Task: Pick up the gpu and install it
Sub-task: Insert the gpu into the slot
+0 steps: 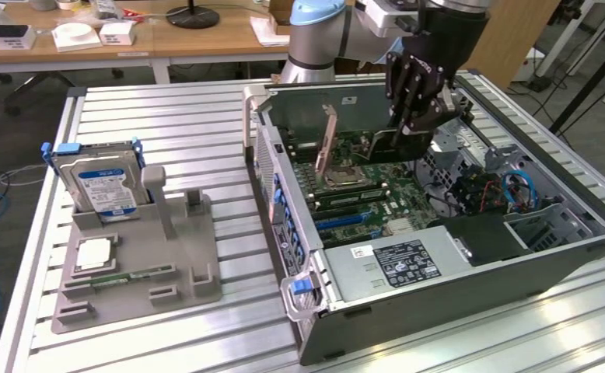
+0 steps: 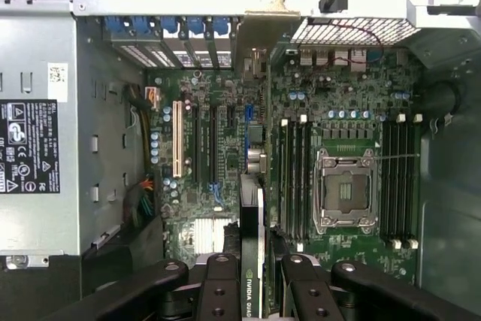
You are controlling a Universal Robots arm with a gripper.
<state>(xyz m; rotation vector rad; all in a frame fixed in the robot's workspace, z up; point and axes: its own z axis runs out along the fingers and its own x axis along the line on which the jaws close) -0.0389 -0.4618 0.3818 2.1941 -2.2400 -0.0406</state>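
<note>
The gpu [image 2: 254,186] is a thin black card seen edge-on in the wrist view, with a green NVIDIA label between my fingers [image 2: 222,287]. My gripper [image 2: 255,280] is shut on its top edge. The card runs toward the case's rear wall, where its metal end bracket [image 2: 259,35] sits by the expansion openings. In the exterior view my gripper [image 1: 408,140] reaches down into the open computer case [image 1: 438,311] and holds the gpu [image 1: 377,148] upright above the motherboard [image 1: 370,202]. I cannot tell whether the card's lower edge touches a slot.
A CPU socket [image 2: 346,189] and memory slots lie beside the card, and the power supply [image 1: 396,260] fills the case's near end. On the exterior view's left, a grey fixture [image 1: 178,272] holds a blue-labelled hard drive [image 1: 100,183] and a memory stick [image 1: 126,276].
</note>
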